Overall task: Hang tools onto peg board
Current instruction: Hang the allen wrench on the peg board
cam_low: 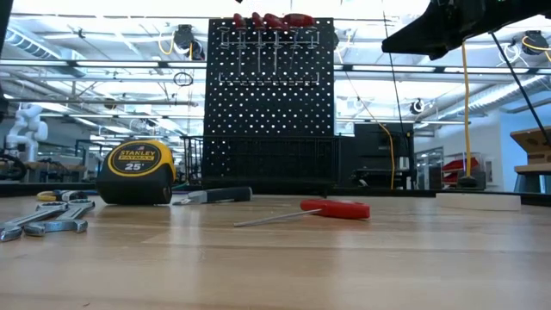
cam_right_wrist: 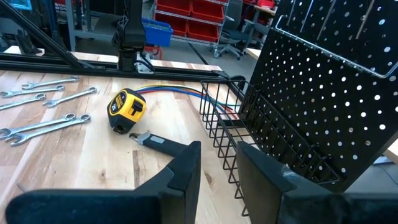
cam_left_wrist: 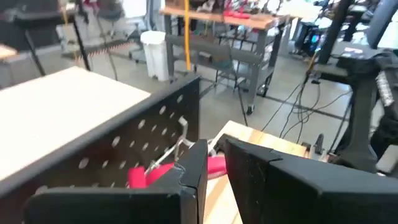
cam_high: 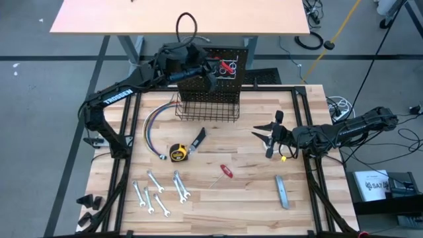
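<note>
while the left arm works at the board top, most tools lie unhung.
done: several red-handled tools [cam_low: 274, 20] sit in the ring holders along the top of the peg board [cam_low: 271, 103].
left: tape measure [cam_high: 177, 153], black-handled knife [cam_high: 198, 139], red screwdriver [cam_high: 226, 171], six wrenches [cam_high: 158, 191] and grey bar [cam_high: 282, 190] lie on the table [cam_high: 251, 211].
left gripper [cam_left_wrist: 214, 163]: at the board's top edge, fingers narrowly parted, at a red handle [cam_left_wrist: 214, 167]; whether they pinch it, i cannot tell.
right gripper [cam_right_wrist: 216, 163]: above the table right of the wire basket [cam_high: 208, 108], slightly parted, holding nothing.
views: the left wrist view shows the handle and the fingers, but not whether they touch; only the high view shows the grey bar.
</note>
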{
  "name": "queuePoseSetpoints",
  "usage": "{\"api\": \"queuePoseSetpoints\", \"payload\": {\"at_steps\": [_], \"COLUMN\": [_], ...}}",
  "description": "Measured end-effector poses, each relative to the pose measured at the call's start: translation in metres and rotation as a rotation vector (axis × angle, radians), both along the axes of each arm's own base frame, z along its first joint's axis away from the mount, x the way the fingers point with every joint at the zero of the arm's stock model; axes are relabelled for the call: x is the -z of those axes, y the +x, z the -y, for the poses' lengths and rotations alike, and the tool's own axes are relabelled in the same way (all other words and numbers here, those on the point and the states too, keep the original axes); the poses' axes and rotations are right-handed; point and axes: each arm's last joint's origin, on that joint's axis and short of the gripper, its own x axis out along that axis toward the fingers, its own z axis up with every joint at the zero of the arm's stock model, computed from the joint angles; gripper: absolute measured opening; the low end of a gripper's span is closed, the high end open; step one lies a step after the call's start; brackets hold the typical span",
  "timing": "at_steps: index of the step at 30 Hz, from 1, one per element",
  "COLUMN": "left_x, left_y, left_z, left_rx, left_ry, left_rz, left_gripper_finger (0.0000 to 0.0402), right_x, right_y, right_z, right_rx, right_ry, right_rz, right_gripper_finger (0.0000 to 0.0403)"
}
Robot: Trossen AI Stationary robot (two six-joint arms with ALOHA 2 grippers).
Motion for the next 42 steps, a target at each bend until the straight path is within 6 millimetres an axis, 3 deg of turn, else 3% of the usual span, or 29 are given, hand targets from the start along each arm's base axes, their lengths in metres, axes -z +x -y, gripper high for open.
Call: {"api": "queuePoseSetpoints", "payload": {"at_steps": [5, 11, 17, 24, 29, 36, 42], "left_x": [-0.011, -0.011, 0.013, 0.069, 0.136, 0.212, 0.236], "left_y": [-0.008, -0.022, -0.027, -0.025, -0.020, -0.005, 0.010], "left_z": [0.019, 0.054, 0.105, 0.165, 0.193, 0.217, 0.235], "left_rx": [0.052, 0.130, 0.266, 0.395, 0.437, 0.537, 0.489], "left_ry": [0.025, -0.001, -0.035, -0.079, -0.186, -0.336, -0.273], "left_rz": [0.016, -0.089, -0.356, -0.586, -0.690, -0.493, -0.355], "left_gripper_finger": [0.0062, 0.0062, 0.0062, 0.0061, 0.0061, 0.0061, 0.0061], "right_x": [0.000, 0.000, 0.001, 0.007, 0.015, 0.028, 0.030], "right_y": [0.000, 0.000, 0.001, 0.009, 0.020, 0.030, 0.030], "right_z": [0.000, 0.000, 0.000, -0.006, -0.009, -0.011, -0.013], "right_rx": [0.000, -0.003, -0.004, -0.137, -0.133, -0.091, -0.069], "right_ry": [0.000, 0.004, 0.031, 0.061, 0.131, 0.251, 0.359], "right_rz": [0.000, -0.002, 0.000, -0.030, -0.037, -0.062, -0.051], "right_gripper_finger": [0.0093, 0.0093, 0.0093, 0.0093, 0.0093, 0.0093, 0.0093]}}
